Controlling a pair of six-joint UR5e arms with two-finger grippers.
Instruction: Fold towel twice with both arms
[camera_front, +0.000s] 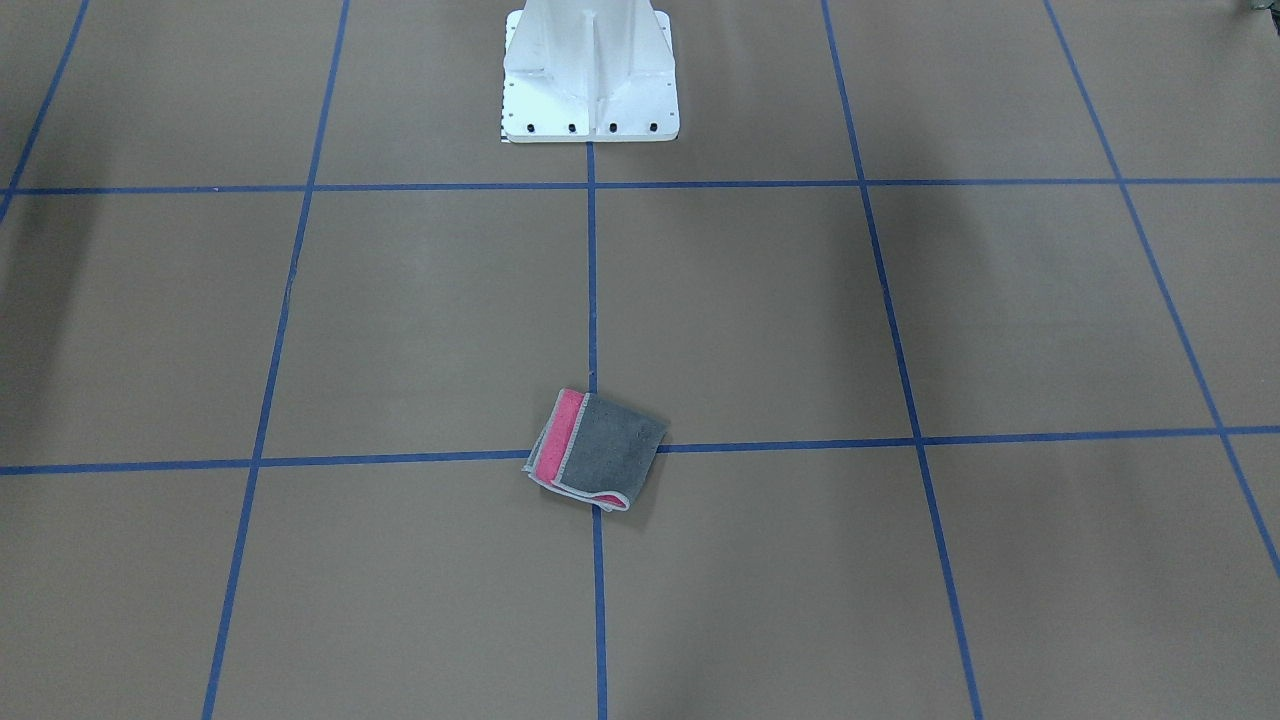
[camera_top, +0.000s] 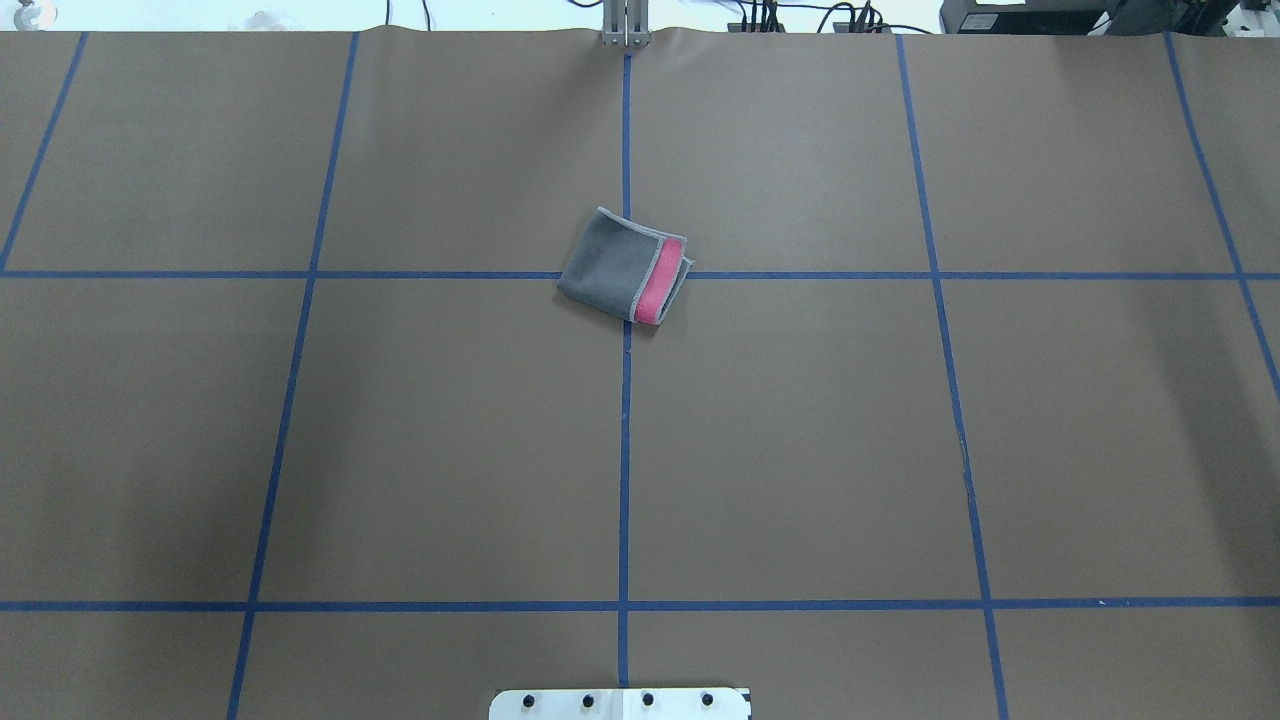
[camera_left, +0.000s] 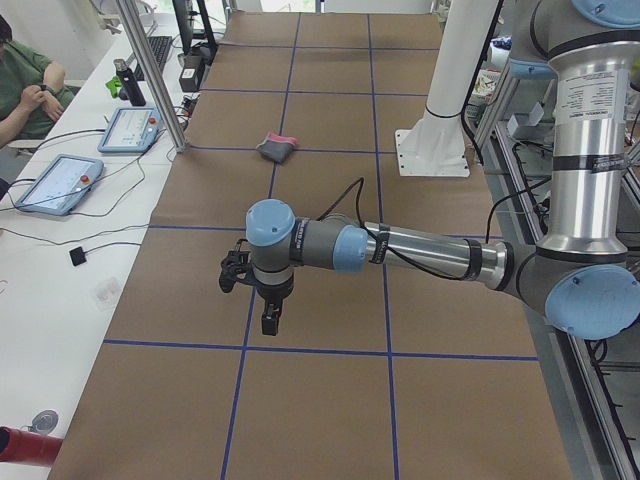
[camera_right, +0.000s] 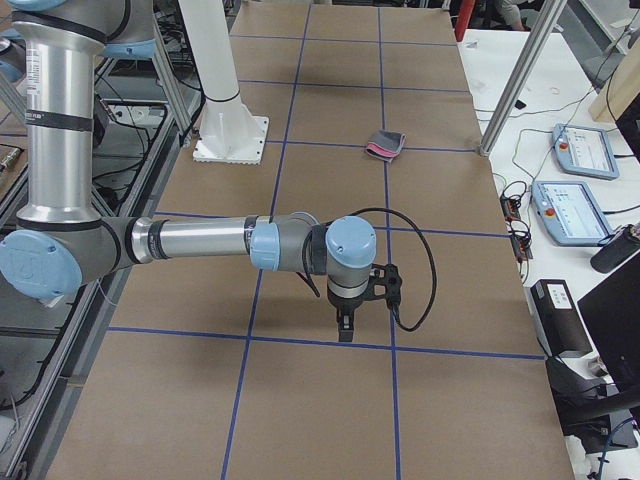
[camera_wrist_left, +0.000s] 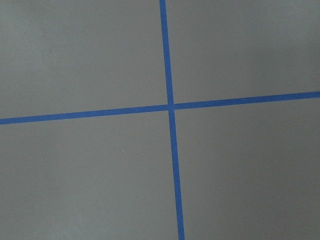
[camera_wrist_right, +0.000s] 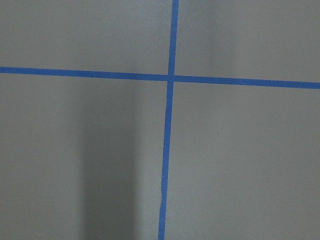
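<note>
Nearest me in each side view is an arm. The left claw (camera_left: 270, 318) hangs over a tape (camera_top: 625, 450) crossing toward the desk's (camera_top: 800, 450) left end. The right claw (camera_right: 344, 325) hangs over another crossing toward the right end. Both point down at bare desk with nothing in them that I can see. From these angles I cannot tell whether the jaws are wide or narrow, and both wrist cameras show only tape and paper.

Further off, well apart from both claws, the towel (camera_top: 625, 266) lies on the centre line, closer to the desk's far edge than to the base (camera_top: 620, 703). It is a small packet, grey face up, with a pink strip showing along its right side.

I judge both folds made, so the step in hand is parking clear. To do it well I would keep both claws high and out at the ends, with cables away from the packet. The pink strip suggests the top layer sits short of the edge. If a neater result is wanted, 1 claw should pin the packet while the other draws the flap across.
</note>
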